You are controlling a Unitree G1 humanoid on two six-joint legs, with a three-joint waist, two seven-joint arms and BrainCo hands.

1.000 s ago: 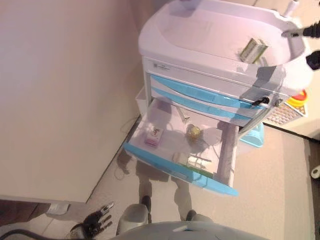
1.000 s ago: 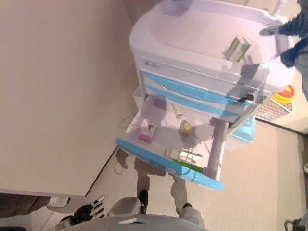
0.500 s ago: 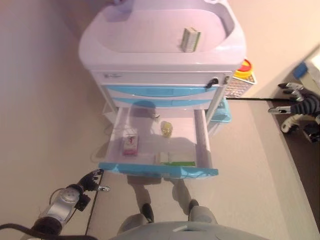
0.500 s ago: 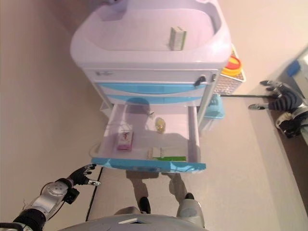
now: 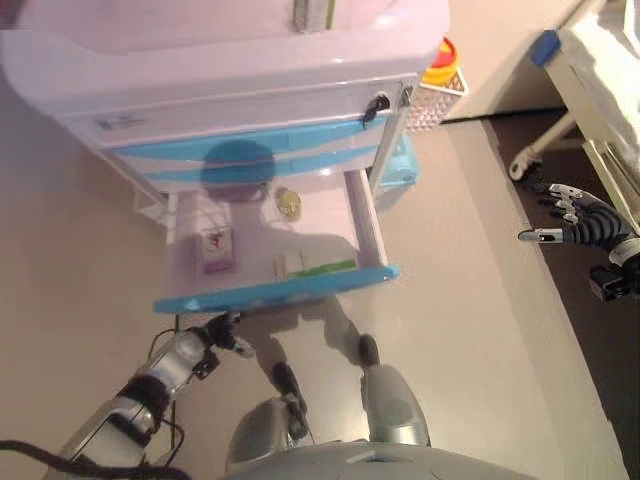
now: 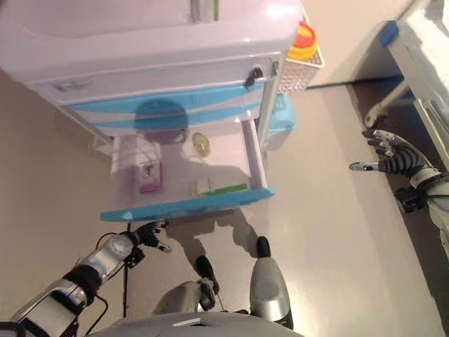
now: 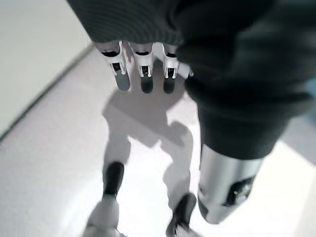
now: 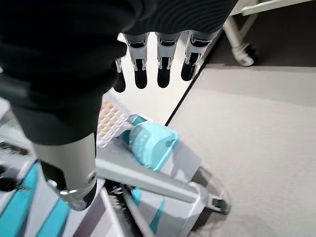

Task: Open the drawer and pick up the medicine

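Observation:
One of the white cart's drawers with its blue front stands pulled out. Inside lie a pink medicine box (image 5: 215, 250), a small yellowish round bottle (image 5: 289, 202) and a flat green-and-white box (image 5: 315, 267). Another small box (image 5: 312, 12) stands on the cart's top. My left hand (image 5: 215, 333) hangs open just below the drawer's front left corner, not touching it; its fingers (image 7: 141, 74) are straight over the floor. My right hand (image 6: 389, 154) is open far to the right of the cart and holds nothing.
On the cart's right side hang a white mesh basket (image 5: 430, 105), a yellow-and-red container (image 5: 443, 60) and a light blue bin (image 8: 150, 143). A white bed frame with a castor (image 5: 522, 168) stands at the far right.
The camera has swung, so the cart now sits higher and to the left. My left hand has come close under the drawer's front. The right hand has come down at the right.

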